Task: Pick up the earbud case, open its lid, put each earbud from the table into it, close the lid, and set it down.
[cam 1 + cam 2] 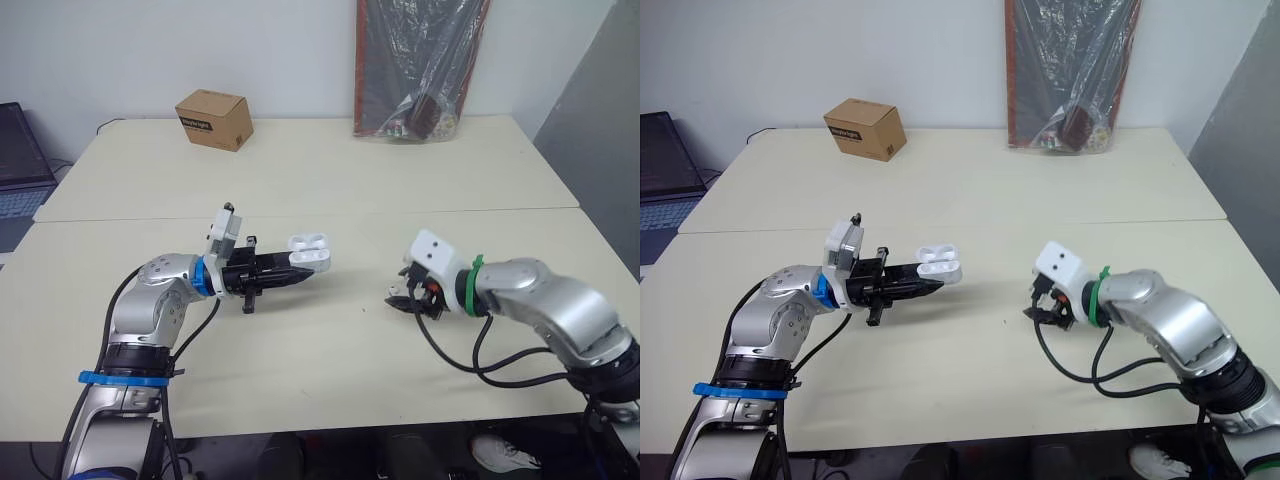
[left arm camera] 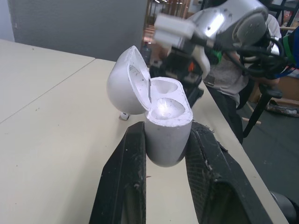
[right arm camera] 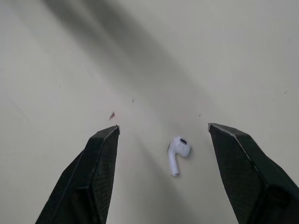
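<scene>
My left gripper (image 1: 300, 272) is shut on the white earbud case (image 1: 311, 250) and holds it just above the table's middle. In the left wrist view the case (image 2: 164, 126) sits between the black fingers (image 2: 122, 177) with its lid (image 2: 127, 81) swung open, and both sockets look empty. My right gripper (image 1: 402, 298) hangs low over the table, to the right of the case. Its fingers (image 3: 96, 172) are open, and one white earbud (image 3: 177, 153) lies on the tabletop between them, untouched. A small white piece (image 2: 124, 116) lies on the table beyond the case.
A brown cardboard box (image 1: 213, 119) stands at the back left. A dark plastic-wrapped bundle (image 1: 420, 65) leans on the wall at the back right. A laptop (image 1: 20, 165) sits past the table's left edge. A seam (image 1: 400, 213) crosses the table behind both grippers.
</scene>
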Motion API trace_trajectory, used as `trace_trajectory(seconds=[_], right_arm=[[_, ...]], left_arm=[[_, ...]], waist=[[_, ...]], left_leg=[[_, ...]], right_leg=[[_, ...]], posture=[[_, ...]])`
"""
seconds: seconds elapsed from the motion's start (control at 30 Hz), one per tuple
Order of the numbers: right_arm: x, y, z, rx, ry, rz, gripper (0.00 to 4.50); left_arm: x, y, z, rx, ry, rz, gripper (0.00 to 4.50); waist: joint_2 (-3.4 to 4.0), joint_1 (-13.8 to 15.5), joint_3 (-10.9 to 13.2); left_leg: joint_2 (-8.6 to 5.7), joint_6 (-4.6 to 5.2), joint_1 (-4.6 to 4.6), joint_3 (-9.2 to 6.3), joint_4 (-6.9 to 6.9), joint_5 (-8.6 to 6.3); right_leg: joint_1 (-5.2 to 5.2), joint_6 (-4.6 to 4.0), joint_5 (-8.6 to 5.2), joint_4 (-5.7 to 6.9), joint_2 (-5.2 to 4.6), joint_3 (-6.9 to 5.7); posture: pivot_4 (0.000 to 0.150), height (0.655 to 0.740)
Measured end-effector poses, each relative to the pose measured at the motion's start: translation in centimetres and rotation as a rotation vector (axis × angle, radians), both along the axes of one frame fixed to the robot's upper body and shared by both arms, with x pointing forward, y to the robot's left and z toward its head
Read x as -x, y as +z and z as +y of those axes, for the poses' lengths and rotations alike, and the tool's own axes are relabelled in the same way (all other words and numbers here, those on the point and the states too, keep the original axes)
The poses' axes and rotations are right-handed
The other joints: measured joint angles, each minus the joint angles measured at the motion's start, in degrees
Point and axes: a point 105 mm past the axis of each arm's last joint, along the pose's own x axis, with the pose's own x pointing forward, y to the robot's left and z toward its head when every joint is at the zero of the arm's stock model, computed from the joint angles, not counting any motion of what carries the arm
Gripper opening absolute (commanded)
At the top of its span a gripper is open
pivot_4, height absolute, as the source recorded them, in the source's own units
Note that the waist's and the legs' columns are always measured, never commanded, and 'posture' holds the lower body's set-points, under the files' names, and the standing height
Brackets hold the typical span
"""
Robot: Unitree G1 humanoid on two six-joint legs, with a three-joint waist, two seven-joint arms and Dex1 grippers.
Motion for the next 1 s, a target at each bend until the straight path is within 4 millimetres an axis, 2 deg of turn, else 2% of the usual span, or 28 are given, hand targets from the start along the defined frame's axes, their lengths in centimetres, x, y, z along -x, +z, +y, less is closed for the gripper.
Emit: trace_trajectory(seconds=[0.23, 0.53, 0.63, 0.73, 0.97, 1.0], right_arm=[[-1.2, -2.3, -0.2, 0.018, -0.047, -0.022, 3.16], [-2.0, -2.5, -0.2, 0.005, -0.065, -0.033, 3.16], [-2.0, -2.6, -0.3, 0.001, -0.067, -0.029, 2.65], [-1.8, -2.7, -0.1, -0.010, -0.064, -0.015, 1.76], [-1.9, -2.7, -0.2, -0.015, -0.081, -0.003, 1.76], [-1.9, -2.7, -0.2, -0.015, -0.081, -0.002, 1.37]], left_arm=[[0.0, 0.0, 0.0, 0.001, -0.001, 0.008, 0.85], [0.1, 0.1, 0.1, -0.009, 0.001, 0.006, 0.85], [0.2, 0.4, 0.1, -0.014, -0.003, -0.006, 0.85], [0.2, 0.4, 0.1, -0.015, -0.003, -0.006, 0.85], [0.2, 0.4, 0.1, -0.015, -0.002, -0.004, 0.85], [0.2, 0.4, 0.1, -0.015, -0.002, -0.004, 0.85]], waist=[[-0.01, 0.0, 0.0], [-0.01, 0.0, 0.0], [-0.01, 0.0, 0.0], [-0.01, 0.0, 0.0], [-0.01, 0.0, 0.0], [-0.01, 0.0, 0.0]], left_leg=[[0.00, 0.00, 0.00, -0.01, 0.01, 0.00], [0.01, 0.00, 0.09, -0.01, 0.01, 0.00], [0.01, 0.00, 0.09, -0.01, 0.01, 0.00], [0.01, 0.00, 0.09, -0.01, 0.01, 0.00], [0.00, 0.00, 0.09, -0.01, 0.01, 0.00], [0.00, 0.00, 0.08, -0.01, 0.01, 0.00]], right_leg=[[0.00, 0.00, 0.00, 0.01, 0.00, -0.01], [0.08, 0.01, 0.00, 0.02, 0.01, -0.01], [0.08, 0.01, 0.01, 0.04, 0.01, -0.01], [0.08, 0.01, 0.01, 0.04, 0.01, -0.01], [0.08, 0.01, 0.01, 0.04, 0.01, -0.01], [0.08, 0.01, 0.01, 0.04, 0.01, -0.01]], posture=[[0.150, 0.7400], [0.150, 0.7400], [0.150, 0.7400], [0.150, 0.7400], [0.150, 0.7400], [0.150, 0.7400]])
